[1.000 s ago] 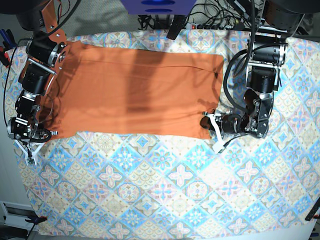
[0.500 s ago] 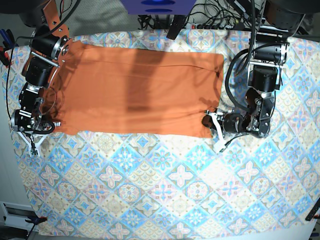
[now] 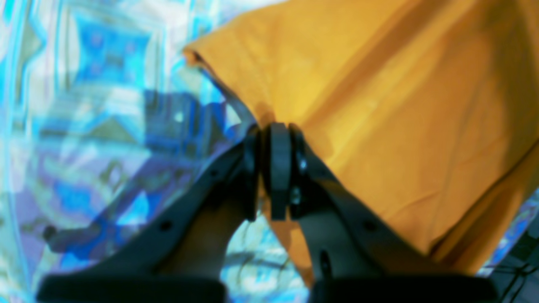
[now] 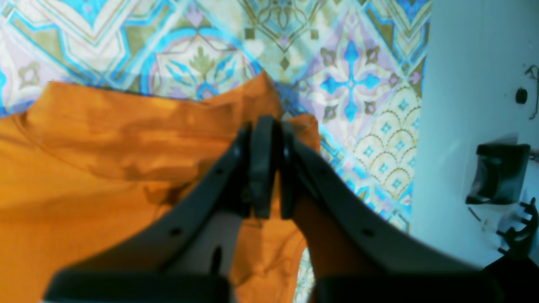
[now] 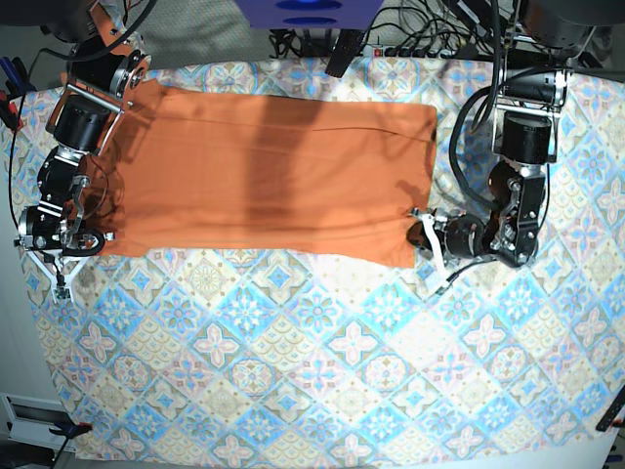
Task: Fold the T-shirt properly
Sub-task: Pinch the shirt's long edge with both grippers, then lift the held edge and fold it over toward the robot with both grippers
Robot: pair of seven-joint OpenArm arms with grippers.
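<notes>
Both grippers [image 3: 273,139] [image 4: 265,130] pinch soft, wrinkled orange T-shirt [image 5: 264,176] corners

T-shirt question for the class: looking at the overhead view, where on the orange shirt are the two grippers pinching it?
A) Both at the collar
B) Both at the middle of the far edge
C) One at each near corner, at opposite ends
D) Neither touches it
C: the left gripper and right gripper each clamp a near corner of the T-shirt, at opposite ends.
</notes>
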